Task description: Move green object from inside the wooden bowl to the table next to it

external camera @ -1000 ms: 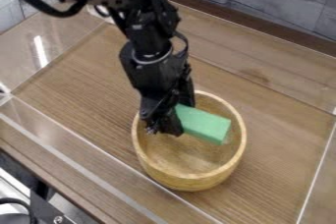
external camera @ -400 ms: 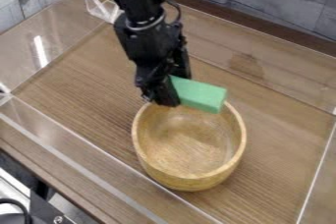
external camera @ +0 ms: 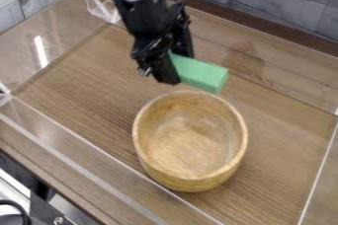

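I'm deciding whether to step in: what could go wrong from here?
The gripper seems to hold the green block near one end, so it might tilt or slip. The block is close to the far rim of the wooden bowl; if released too soon, it could clip the rim or drop back inside.
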Available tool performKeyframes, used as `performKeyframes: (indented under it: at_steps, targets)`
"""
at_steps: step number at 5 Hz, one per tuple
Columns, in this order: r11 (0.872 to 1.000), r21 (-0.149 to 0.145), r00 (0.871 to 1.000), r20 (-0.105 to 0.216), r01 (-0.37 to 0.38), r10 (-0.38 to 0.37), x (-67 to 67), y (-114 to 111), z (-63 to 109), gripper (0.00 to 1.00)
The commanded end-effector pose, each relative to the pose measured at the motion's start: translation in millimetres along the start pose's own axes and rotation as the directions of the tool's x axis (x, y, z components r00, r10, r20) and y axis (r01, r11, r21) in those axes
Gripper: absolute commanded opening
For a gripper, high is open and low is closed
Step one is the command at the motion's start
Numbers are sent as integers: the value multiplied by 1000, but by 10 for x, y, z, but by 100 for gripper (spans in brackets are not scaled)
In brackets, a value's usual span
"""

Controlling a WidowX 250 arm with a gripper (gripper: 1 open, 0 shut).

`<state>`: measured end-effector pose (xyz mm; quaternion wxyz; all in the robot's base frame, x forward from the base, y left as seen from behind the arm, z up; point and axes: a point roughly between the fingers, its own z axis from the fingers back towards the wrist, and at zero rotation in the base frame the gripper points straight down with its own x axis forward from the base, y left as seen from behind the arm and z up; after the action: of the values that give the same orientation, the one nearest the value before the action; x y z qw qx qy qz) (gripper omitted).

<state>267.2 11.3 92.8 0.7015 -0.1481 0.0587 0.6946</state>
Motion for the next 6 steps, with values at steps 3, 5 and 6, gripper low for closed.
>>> performKeyframes:
  at_steps: [3,5,6]
  targets:
    - [994,-96,999,13,-42,43,230,-613,-7,0]
    - [996,-91,1000,-2,25,-26,345,-746,-138,0]
    - [995,-97,1000,-2,15,-15,481,-794,-106,0]
